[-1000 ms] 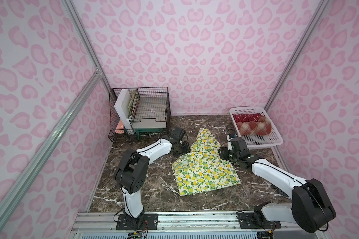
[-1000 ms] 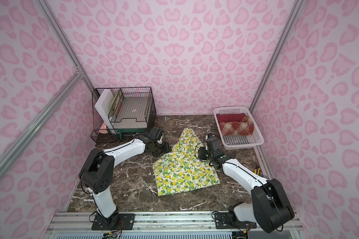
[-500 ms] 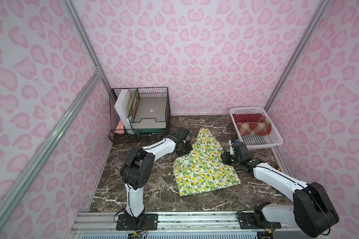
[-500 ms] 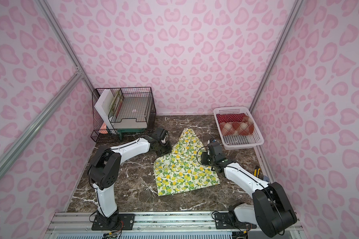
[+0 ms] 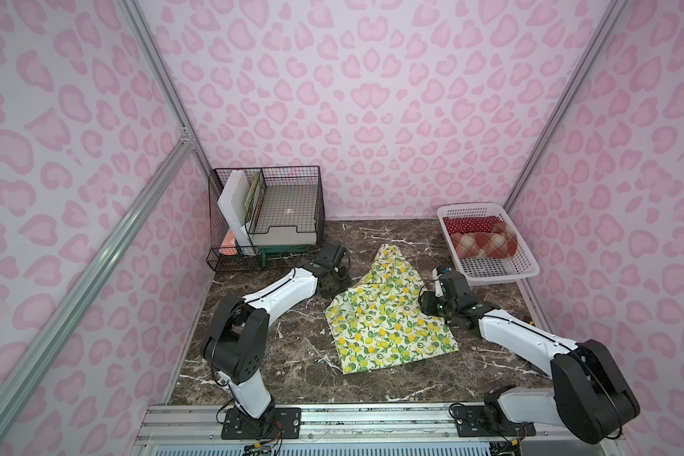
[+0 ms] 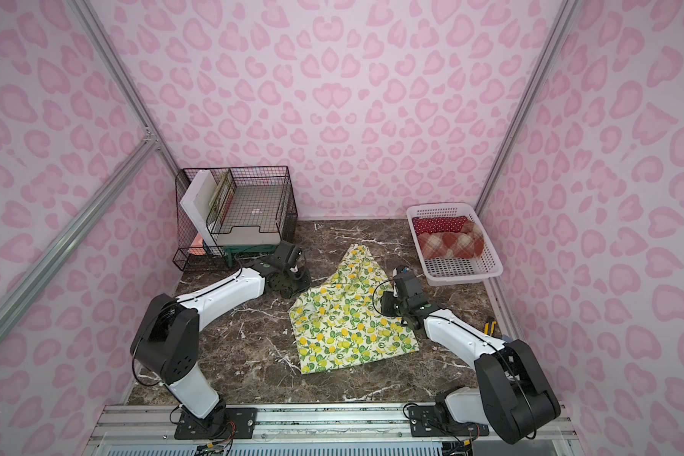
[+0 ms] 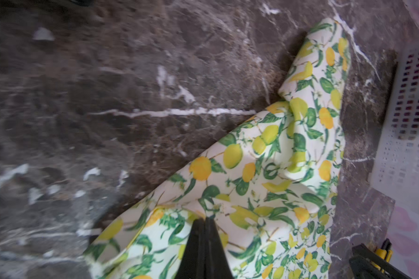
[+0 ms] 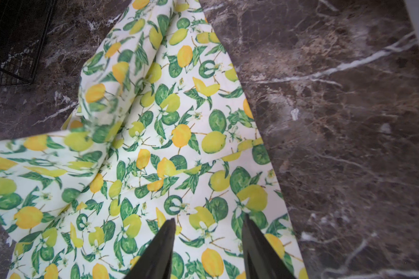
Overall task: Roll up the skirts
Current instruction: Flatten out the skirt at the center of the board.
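The lemon skirt (image 5: 387, 316) (image 6: 348, 319) lies spread on the marble table, its narrow end toward the back wall. My left gripper (image 5: 343, 283) (image 6: 305, 282) is at its left edge. In the left wrist view this gripper (image 7: 205, 219) is shut on the lemon skirt (image 7: 276, 169), which puckers at the tips. My right gripper (image 5: 425, 304) (image 6: 384, 306) is low over the right edge. In the right wrist view it (image 8: 208, 217) is open above the lemon skirt (image 8: 167, 132). The rolled polka-dot skirt (image 5: 468, 224) and the rolled plaid skirt (image 5: 482, 244) lie in the white basket (image 5: 490, 278).
A black wire rack (image 5: 285, 205) (image 6: 253, 197) holding white boards and trays stands at the back left, close behind my left wrist. The white basket (image 6: 463, 278) sits at the back right by the wall. A yellow and black tool (image 6: 490, 327) lies at the table's right edge.
My left gripper has moved to the skirt's left edge and shut on it; the cloth there has bunched. My right gripper has crept toward the front along the right edge, still open.
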Controlling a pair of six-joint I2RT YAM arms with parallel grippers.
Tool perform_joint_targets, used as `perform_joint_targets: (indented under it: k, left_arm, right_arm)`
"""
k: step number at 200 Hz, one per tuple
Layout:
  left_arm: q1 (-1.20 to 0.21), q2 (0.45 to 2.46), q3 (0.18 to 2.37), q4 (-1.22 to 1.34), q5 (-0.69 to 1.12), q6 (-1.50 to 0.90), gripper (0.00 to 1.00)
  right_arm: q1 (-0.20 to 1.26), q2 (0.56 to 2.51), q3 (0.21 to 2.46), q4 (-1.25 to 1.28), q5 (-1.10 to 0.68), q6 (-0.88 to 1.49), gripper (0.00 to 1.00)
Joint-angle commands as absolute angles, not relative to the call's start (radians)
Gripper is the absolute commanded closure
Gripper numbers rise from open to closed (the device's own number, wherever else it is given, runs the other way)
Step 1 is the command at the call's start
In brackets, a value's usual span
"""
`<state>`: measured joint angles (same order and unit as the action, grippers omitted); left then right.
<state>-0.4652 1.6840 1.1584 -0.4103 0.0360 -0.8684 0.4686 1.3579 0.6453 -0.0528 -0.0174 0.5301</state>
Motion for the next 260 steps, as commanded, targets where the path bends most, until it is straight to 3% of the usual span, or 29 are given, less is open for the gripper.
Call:
perform_joint_targets:
  k: [1, 54, 64, 80, 96, 136, 175, 214, 239, 260]
  left_arm:
    - [-0.427, 1.634, 1.086, -0.411, -0.093, -0.877, 1.0]
    - [-0.368, 1.615, 1.062, -0.353, -0.189, -0.844, 1.0]
    - [-0.365, 1.641, 1.115, -0.382, -0.199, -0.805, 0.74]
    - [-0.361, 1.683, 1.194, -0.417, -0.182, -0.757, 0.45]
    - [-0.359, 1.716, 1.274, -0.485, -0.193, -0.731, 0.36]
    - [-0.36, 1.607, 1.221, -0.54, -0.245, -0.743, 0.35]
    - [-0.39, 1.463, 1.016, -0.501, -0.117, -0.827, 0.37]
    - [-0.577, 1.477, 0.955, -0.46, -0.098, -0.926, 0.38]
    - [-0.597, 1.496, 0.945, -0.44, -0.115, -0.983, 0.4]
    - [-0.597, 1.519, 0.972, -0.493, -0.152, -0.974, 0.4]
  right_arm:
    - [0.494, 1.4, 0.656, -0.017, -0.038, 0.531, 0.52]
    - [0.512, 1.48, 0.663, -0.013, -0.046, 0.532, 0.52]
    - [0.517, 1.482, 0.663, -0.015, -0.045, 0.53, 0.51]
    - [0.526, 1.483, 0.663, -0.021, -0.044, 0.527, 0.51]
    - [0.533, 1.482, 0.663, -0.032, -0.043, 0.524, 0.5]
    - [0.54, 1.468, 0.667, -0.059, -0.051, 0.5, 0.49]
    - [0.574, 1.506, 0.686, -0.078, -0.051, 0.498, 0.5]
    - [0.583, 1.529, 0.612, -0.086, -0.064, 0.567, 0.61]
    - [0.596, 1.458, 0.513, -0.123, -0.064, 0.64, 0.74]
    - [0.617, 1.352, 0.429, -0.172, -0.069, 0.713, 0.76]
